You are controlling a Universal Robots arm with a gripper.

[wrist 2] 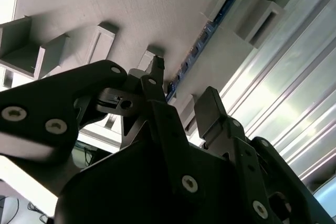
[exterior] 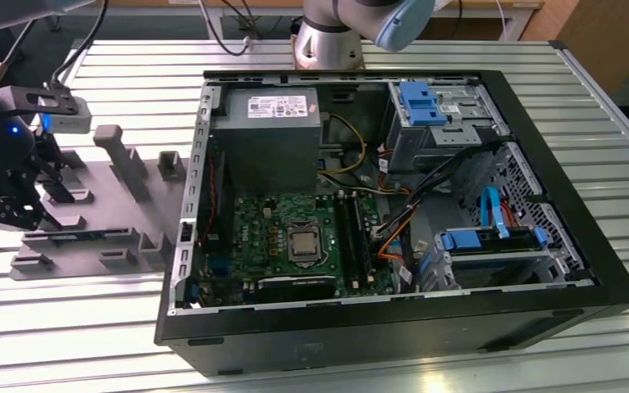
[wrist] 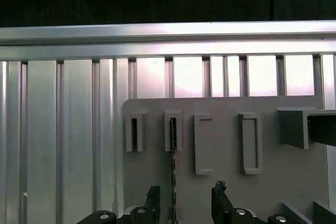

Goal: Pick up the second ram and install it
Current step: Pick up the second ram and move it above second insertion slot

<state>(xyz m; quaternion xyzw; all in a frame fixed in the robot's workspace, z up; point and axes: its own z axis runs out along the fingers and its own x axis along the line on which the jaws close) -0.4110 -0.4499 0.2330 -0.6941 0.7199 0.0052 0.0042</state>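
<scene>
Second ram [wrist: 172, 153] stands on its long edge in the grey holder tray [wrist: 226, 140], one end seated in a narrow slotted block, and the rest runs as a thin dark line down the tray toward the gripper [wrist: 186, 190]. In the second wrist view the stick [wrist 2: 195, 48] shows a blue-green edge with small parts along it, lying between grey blocks of the tray [wrist 2: 131, 3].

The pincer is open. Its two black fingers are spread with the stick between them, closer to one finger than the other, and no contact shows in either wrist view.

In the exterior view the arm's base [exterior: 331, 41] stands at the far side of the slatted aluminium table [exterior: 74, 327], behind the open computer case [exterior: 402, 327]. The wrist end is at the exterior view's left, over the tray [exterior: 118, 205], with the gripper [exterior: 11, 213] pointing down at it – well apart from the case. Inside the case lies the green motherboard [exterior: 282, 217], its long black memory slots [exterior: 355, 233] beside the processor socket.
</scene>
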